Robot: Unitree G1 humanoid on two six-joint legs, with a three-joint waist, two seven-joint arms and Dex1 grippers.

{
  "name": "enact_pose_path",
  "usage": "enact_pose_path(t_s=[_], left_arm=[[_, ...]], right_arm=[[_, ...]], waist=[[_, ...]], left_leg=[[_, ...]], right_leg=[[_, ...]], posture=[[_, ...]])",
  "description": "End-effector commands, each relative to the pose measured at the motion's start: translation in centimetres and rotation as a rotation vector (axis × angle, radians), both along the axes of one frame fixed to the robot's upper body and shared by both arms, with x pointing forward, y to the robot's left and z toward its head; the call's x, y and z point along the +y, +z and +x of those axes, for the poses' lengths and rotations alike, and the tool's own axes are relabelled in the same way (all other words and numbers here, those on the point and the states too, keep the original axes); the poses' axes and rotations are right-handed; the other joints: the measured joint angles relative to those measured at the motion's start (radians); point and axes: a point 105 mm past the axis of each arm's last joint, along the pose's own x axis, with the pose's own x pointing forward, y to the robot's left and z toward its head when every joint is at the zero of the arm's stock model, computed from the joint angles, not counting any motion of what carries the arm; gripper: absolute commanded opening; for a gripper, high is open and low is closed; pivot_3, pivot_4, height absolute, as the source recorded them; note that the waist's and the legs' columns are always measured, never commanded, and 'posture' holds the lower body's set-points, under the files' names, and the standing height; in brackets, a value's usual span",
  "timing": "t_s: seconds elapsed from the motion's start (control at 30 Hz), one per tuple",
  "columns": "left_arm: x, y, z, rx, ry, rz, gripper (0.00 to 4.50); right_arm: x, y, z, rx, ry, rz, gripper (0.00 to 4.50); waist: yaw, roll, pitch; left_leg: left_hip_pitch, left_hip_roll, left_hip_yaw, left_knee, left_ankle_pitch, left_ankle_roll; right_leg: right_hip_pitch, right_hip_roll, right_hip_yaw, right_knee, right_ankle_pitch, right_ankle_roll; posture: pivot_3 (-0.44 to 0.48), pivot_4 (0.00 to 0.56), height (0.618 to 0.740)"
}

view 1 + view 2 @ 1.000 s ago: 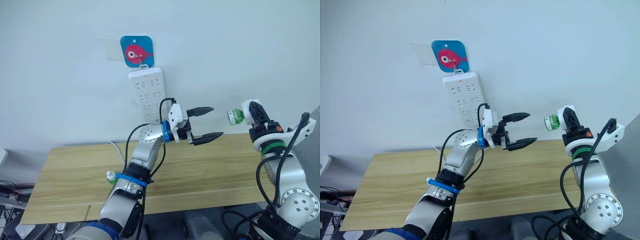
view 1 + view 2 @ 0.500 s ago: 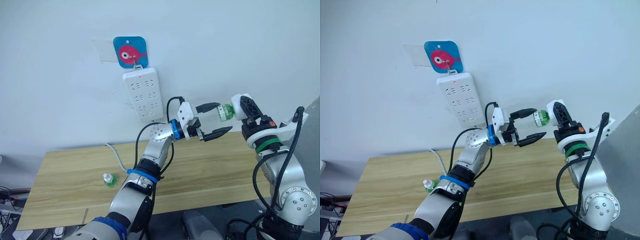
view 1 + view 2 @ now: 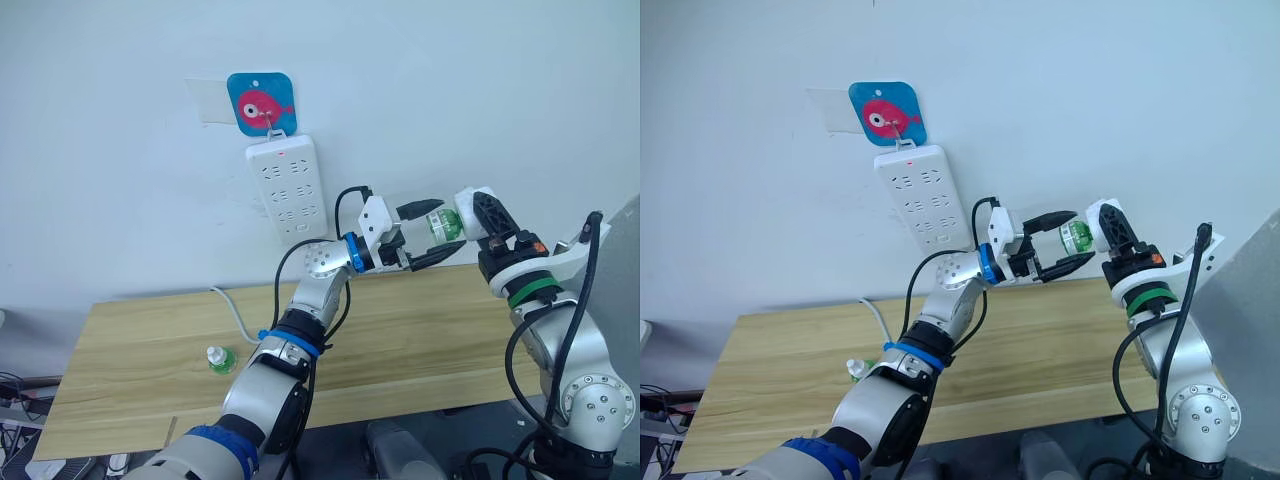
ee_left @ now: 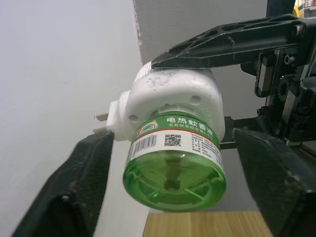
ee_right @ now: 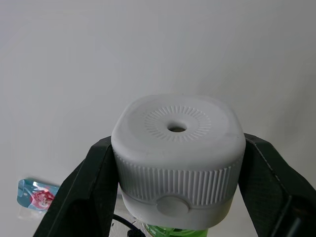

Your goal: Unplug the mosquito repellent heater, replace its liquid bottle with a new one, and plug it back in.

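Observation:
My right gripper (image 5: pixel 177 143) is shut on the mosquito repellent heater (image 5: pixel 177 148), a white rounded unit with a round hole in its top, held up in front of the wall. A green liquid bottle (image 4: pixel 173 163) with a printed label is fitted into the heater (image 4: pixel 173 94), whose two metal prongs stick out at the side. My left gripper (image 3: pixel 448 227) is open, and its black fingers (image 4: pixel 74 197) stand on either side of the bottle (image 3: pixel 443 224) without touching it. Another green bottle (image 3: pixel 218 358) with a white cap stands on the wooden table (image 3: pixel 400 330) at the left.
A long white power strip (image 3: pixel 288 188) hangs on the wall from a blue hook plate with a red fish (image 3: pixel 260 102). Its white cable (image 3: pixel 232 310) runs down onto the table. The table's front edge lies close below my arms.
My left gripper has reached right and my right gripper has brought the heater left, so the open left fingers now straddle the bottle. The camera has also shifted.

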Motion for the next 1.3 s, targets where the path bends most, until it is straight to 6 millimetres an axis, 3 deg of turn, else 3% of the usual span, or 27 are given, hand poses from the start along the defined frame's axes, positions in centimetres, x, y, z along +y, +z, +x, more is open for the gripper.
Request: enact_pose_path(t_s=[0.03, 0.1, 0.43, 0.47, 0.57, 0.87, 1.07, 1.3], left_arm=[[0.1, 0.8, -0.1, -0.041, -0.003, -0.012, 2.68], [0.2, 1.0, -0.1, -0.041, -0.004, -0.018, 2.32], [0.1, 1.0, 0.0, -0.035, -0.013, -0.014, 2.32], [0.2, 0.9, -0.1, -0.038, -0.018, -0.007, 2.32], [0.8, 0.4, -0.3, -0.058, -0.051, 0.027, 2.32], [3.2, -0.8, -0.7, -0.16, -0.146, 0.163, 2.32], [3.6, -1.1, -1.2, -0.266, -0.169, 0.211, 2.32], [3.6, -1.3, -1.6, -0.299, -0.161, 0.203, 2.32]], right_arm=[[0.1, 1.3, -0.5, -0.063, 0.014, 0.011, 2.97], [0.2, 1.2, -0.6, -0.061, 0.019, 0.006, 2.97], [1.1, 1.1, -0.5, -0.054, 0.085, -0.033, 2.97], [1.3, 1.1, -0.6, -0.052, 0.113, -0.037, 3.71], [1.5, 0.6, -1.0, -0.021, 0.245, -0.103, 4.45], [-2.0, -0.9, -0.6, 0.09, 0.643, -0.307, 4.45], [-1.6, -1.0, -1.9, 0.129, 0.951, -0.279, 4.45], [-1.3, -1.3, -1.2, 0.194, 1.014, -0.261, 4.45]], waist=[[0.0, 0.0, 0.0], [0.0, 0.0, 0.0], [0.0, 0.0, 0.0], [0.0, 0.0, 0.0], [-0.001, 0.0, 0.0], [0.003, -0.001, 0.001], [0.009, -0.001, 0.001], [0.036, -0.002, 0.002]], left_leg=[[0.0, 0.0, 0.0, 0.0, 0.0, 0.0], [0.0, 0.0, 0.0, 0.0, 0.0, 0.0], [0.0, 0.0, 0.0, 0.0, 0.0, 0.0], [0.0, 0.0, 0.0, 0.0, 0.0, 0.0], [0.0, 0.0, 0.0, 0.0, 0.0, 0.0], [0.001, -0.001, 0.002, 0.002, 0.0, 0.0], [0.001, -0.001, 0.002, 0.003, 0.0, 0.001], [0.0, 0.0, 0.002, 0.005, -0.001, 0.002]], right_leg=[[0.0, 0.0, 0.0, 0.0, 0.0, 0.0], [0.0, 0.0, 0.0, 0.0, 0.0, 0.0], [0.0, 0.0, 0.0, 0.0, 0.0, 0.0], [0.0, 0.0, 0.0, 0.0, 0.0, 0.0], [0.0, 0.0, 0.0, 0.0, 0.0, 0.0], [0.003, 0.0, 0.002, 0.0, 0.0, 0.0], [0.003, 0.0, 0.002, 0.0, 0.001, -0.001], [0.003, 0.0, 0.002, 0.0, 0.001, 0.001]], posture=[[-0.207, 0.115, 0.74], [-0.21, 0.115, 0.74], [-0.21, 0.115, 0.74], [-0.21, 0.115, 0.74], [-0.226, 0.118, 0.74], [-0.172, 0.121, 0.74], [-0.136, 0.128, 0.74], [-0.094, 0.129, 0.74]])
